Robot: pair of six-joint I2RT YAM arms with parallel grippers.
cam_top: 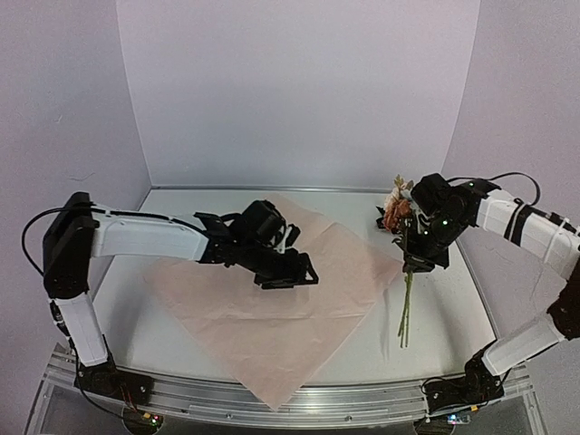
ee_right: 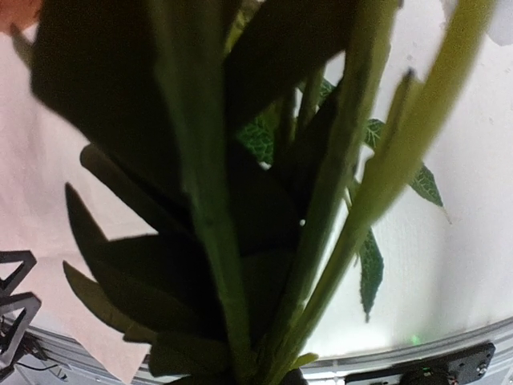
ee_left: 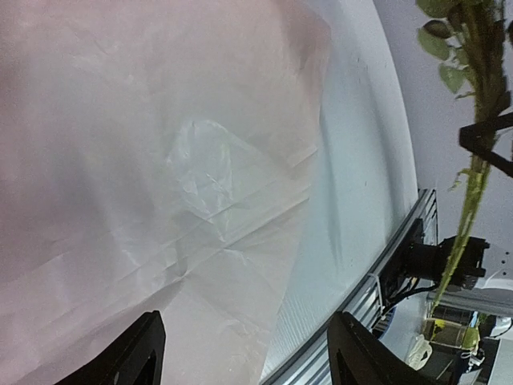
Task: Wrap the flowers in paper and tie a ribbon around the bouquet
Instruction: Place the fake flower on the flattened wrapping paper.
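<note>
Top view: right gripper (cam_top: pixel 415 254) clamps the flowers (cam_top: pixel 397 210) beside the paper (cam_top: pixel 272 335); left gripper (cam_top: pixel 290 276) gapes empty above it. Right wrist view alone shows veined leaves (ee_right: pixel 370 273).

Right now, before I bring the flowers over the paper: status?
Left gripper open, hovering over paper middle. Right gripper shut on flowers, held right of paper. Paper spread out, unwrapped. In the way: left gripper itself; ribbon not in view.

white arm links (cam_top: pixel 145 240) with boxy black joint housings (cam_top: pixel 68 246).
</note>
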